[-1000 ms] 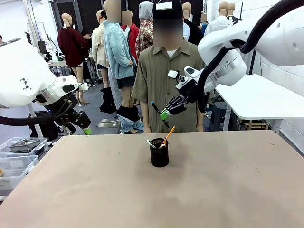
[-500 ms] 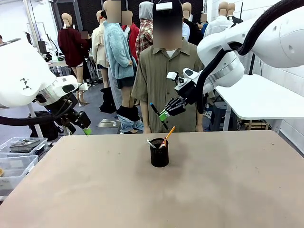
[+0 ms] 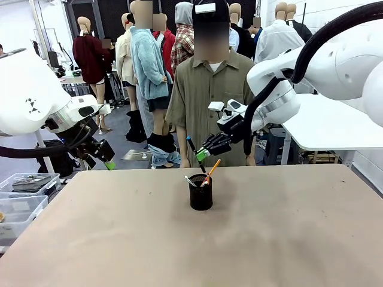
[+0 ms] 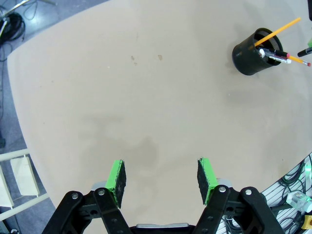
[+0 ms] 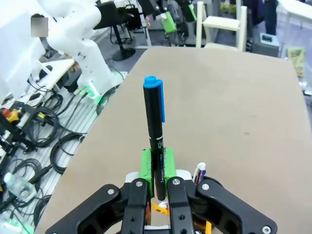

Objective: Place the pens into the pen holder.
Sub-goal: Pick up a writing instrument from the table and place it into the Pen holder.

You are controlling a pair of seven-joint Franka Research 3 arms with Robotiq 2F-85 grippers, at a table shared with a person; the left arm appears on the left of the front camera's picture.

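Tan table point(image 3: 287, 239): one pen holder point(image 3: 200, 192), pens and pencils inside.

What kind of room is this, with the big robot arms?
Probably a robot lab or workshop. Two white arms work at a plain table, and the right gripper holds a dark pen above a pen holder. Cables lie on the floor, and plastic bins sit beside the table.

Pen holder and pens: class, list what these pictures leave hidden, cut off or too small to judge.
- Pen holder, front view: its mesh wall hides the lower ends of the pencils and white pen.
- Pen holder, right wrist view: hidden behind the right gripper.
- Dark pen's print: too small.
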